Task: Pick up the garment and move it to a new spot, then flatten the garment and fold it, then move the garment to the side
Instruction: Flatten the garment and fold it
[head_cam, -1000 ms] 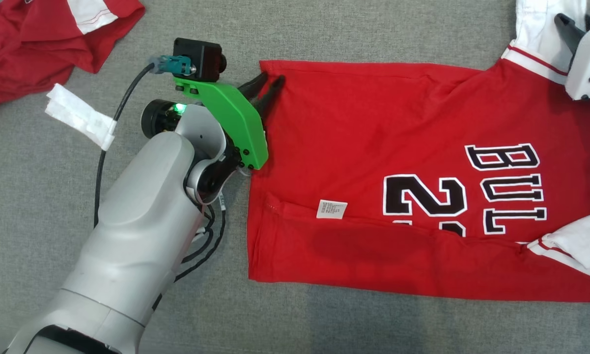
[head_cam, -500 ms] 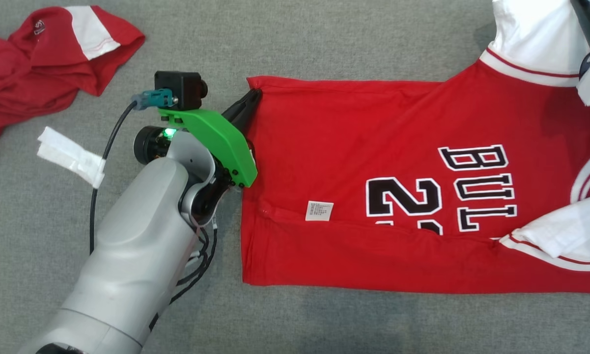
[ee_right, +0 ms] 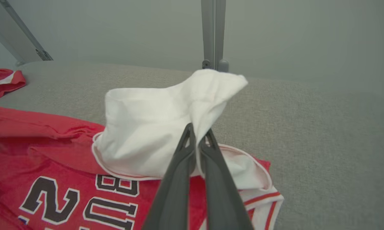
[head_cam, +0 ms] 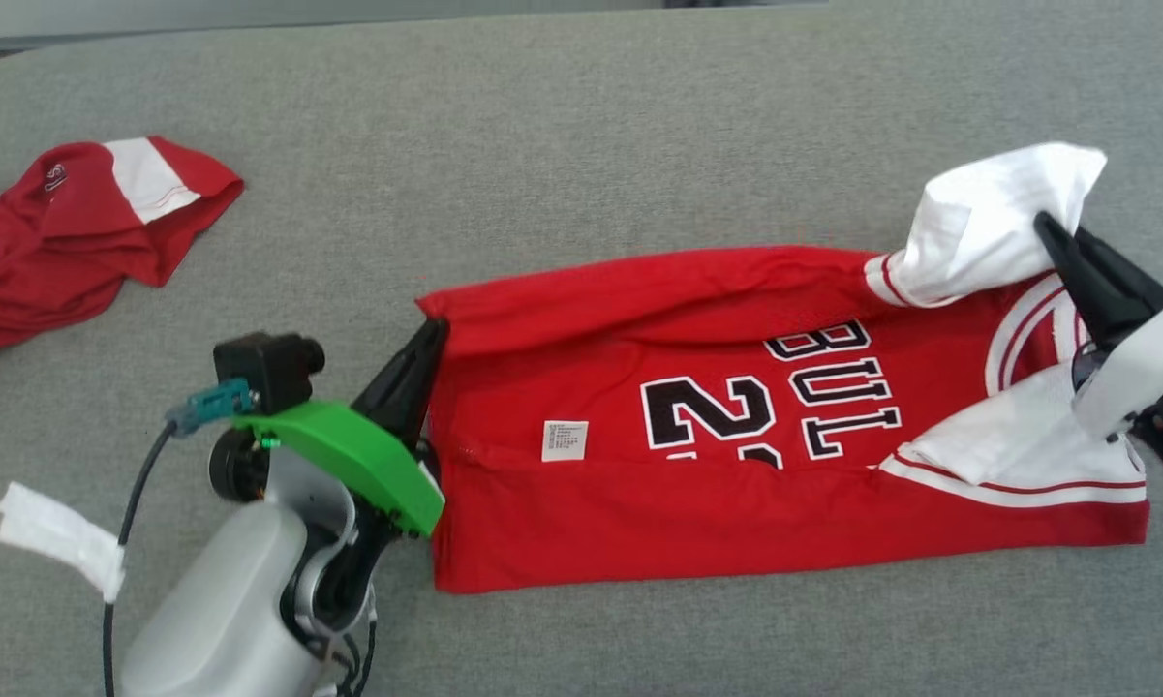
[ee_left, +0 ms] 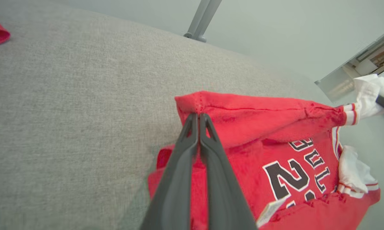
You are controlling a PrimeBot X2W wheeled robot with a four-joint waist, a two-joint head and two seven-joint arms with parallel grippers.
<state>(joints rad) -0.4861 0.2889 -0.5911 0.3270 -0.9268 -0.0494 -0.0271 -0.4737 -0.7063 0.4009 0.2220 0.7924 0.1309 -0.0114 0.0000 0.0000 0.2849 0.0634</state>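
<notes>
A red jersey [head_cam: 697,503] with white sleeves and black lettering lies across the grey surface, its near long edge folded over. My left gripper [head_cam: 434,331] is shut on the jersey's far hem corner [ee_left: 195,102] and holds it lifted off the surface. At the right, my right gripper [head_cam: 1044,225] is shut on the far white sleeve [head_cam: 988,223], raised above the jersey [ee_right: 60,150]. In the right wrist view the sleeve [ee_right: 160,124] drapes over my closed fingertips [ee_right: 196,131]. The far edge of the jersey [ee_left: 275,111] hangs between the two grips.
A second red and white garment [head_cam: 68,223] lies crumpled at the far left. A white strip of tape [head_cam: 58,534] wraps my left arm's cable. Grey metal posts [ee_right: 213,32] stand beyond the surface's far edge [head_cam: 349,39].
Both grippers have risen and drawn nearer, lifting the jersey's far edge and sleeve over the body. The left gripper closed on the hem corner. The head camera has also shifted.
</notes>
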